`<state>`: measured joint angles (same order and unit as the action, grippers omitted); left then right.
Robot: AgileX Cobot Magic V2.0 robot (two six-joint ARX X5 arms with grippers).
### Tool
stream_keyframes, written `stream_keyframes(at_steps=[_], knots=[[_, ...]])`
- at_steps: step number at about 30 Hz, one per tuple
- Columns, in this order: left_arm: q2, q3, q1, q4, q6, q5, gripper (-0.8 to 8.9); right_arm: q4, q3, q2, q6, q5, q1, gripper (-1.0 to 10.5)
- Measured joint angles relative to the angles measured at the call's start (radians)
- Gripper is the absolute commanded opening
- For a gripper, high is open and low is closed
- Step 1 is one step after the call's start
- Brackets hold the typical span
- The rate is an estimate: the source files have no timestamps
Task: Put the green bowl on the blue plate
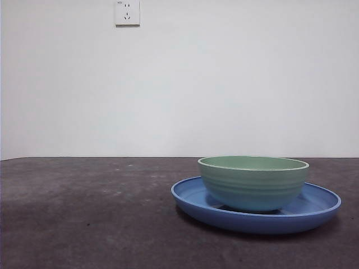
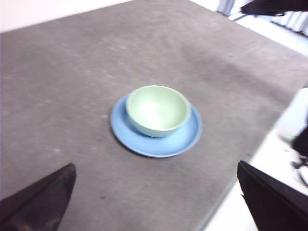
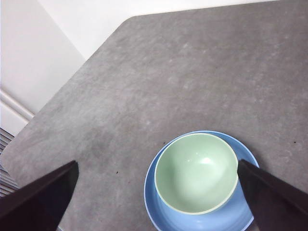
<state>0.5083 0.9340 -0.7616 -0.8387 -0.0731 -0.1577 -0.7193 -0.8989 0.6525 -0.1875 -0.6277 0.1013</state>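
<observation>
The green bowl (image 1: 253, 182) stands upright and empty on the blue plate (image 1: 190, 200), right of the middle of the table in the front view. It sits near the plate's centre. The left wrist view shows the bowl (image 2: 157, 109) on the plate (image 2: 185, 139) well ahead of and below my left gripper (image 2: 156, 202), whose jaws are wide apart and empty. The right wrist view shows the bowl (image 3: 196, 172) on the plate (image 3: 240, 219) below my right gripper (image 3: 159, 197), also wide open and empty. Neither gripper shows in the front view.
The grey table (image 1: 84, 213) runs to a white wall with a socket (image 1: 127, 12). The left wrist view shows the table's edge (image 2: 250, 154) near the plate and a dark arm part (image 2: 274, 6) at the far corner.
</observation>
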Motion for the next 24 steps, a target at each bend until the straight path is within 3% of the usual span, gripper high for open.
stream_keyframes(at_steps=[6,15,24], knots=[[0.0,0.0,0.0,-0.003,-0.055,-0.119,6.26,-0.078,-0.002,0.037,-0.004,0.0,0.0,6.1],[0.0,0.0,0.0,-0.013,-0.071,-0.126,6.26,-0.143,-0.002,0.261,0.003,0.001,-0.044,6.0],[0.0,0.0,0.0,-0.013,-0.071,-0.126,6.26,-0.074,-0.002,0.552,0.082,0.006,-0.133,5.8]])
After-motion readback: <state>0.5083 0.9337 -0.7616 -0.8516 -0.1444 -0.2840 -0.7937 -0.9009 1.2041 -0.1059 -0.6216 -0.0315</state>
